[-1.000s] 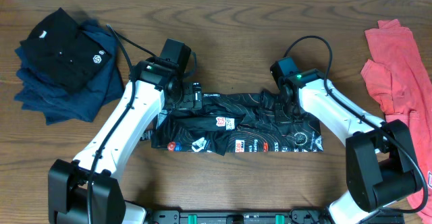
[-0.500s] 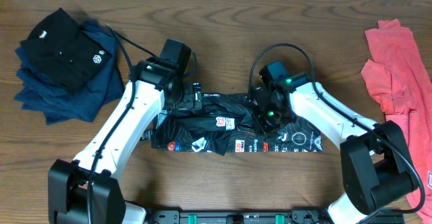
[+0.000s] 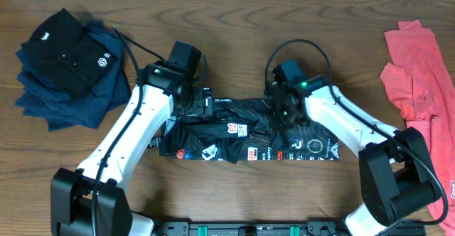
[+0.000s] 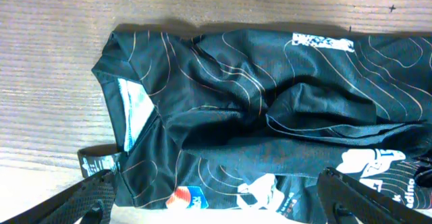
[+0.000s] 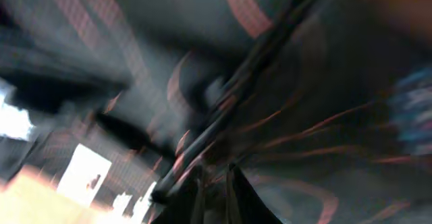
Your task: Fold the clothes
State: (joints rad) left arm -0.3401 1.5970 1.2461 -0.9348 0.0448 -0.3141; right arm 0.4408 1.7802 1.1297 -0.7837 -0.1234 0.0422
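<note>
The black jersey with thin contour lines and sponsor patches lies folded into a long band across the table's middle. It fills much of the left wrist view and the right wrist view. My left gripper hovers over the band's left top edge, jaws open and empty. My right gripper is over the band's middle-right, fingers close together and still closing, with no fold between them; that view is blurred.
A stack of dark blue clothes with a black polo on top lies at the back left. A coral-red shirt lies at the right edge. Bare wooden table lies behind the jersey.
My right gripper has moved left along the jersey, from near its right end toward the middle, dragging fabric with it. The left arm has not moved.
</note>
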